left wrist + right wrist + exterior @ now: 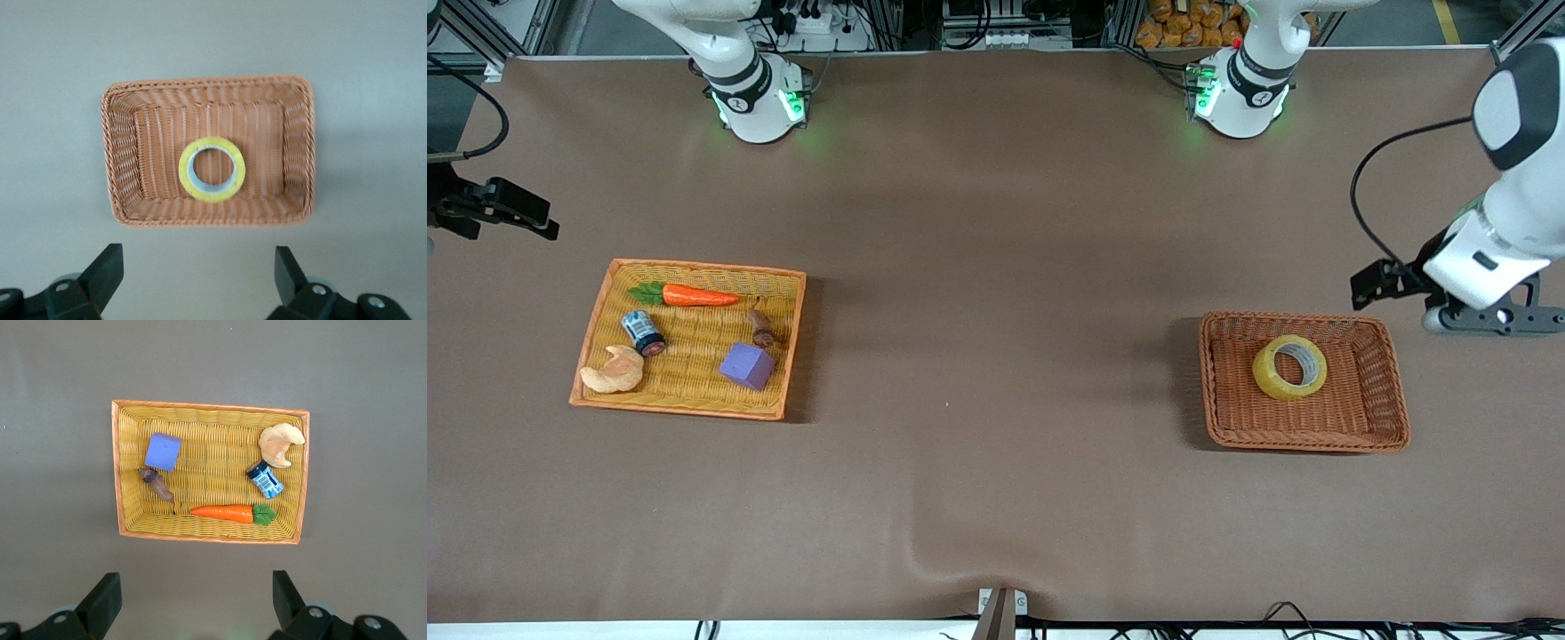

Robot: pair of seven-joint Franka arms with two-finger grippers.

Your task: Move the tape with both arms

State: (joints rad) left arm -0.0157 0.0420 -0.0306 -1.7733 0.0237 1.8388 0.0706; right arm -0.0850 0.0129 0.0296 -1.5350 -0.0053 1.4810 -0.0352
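Brown tabletop point(996, 267) carries the tape point(1289, 367) in a brown basket point(1378, 427). Both my pincers hover released: left pincer point(199, 277) over the tabletop beside that basket, right pincer point(197, 600) beside the yellow tray point(120, 473).

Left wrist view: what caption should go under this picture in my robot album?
Open left gripper hangs over the table, looking down at the yellow tape lying flat in the brown basket.

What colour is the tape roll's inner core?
Grey-white, inside the translucent yellow tape roll; the left wrist view shows it best.
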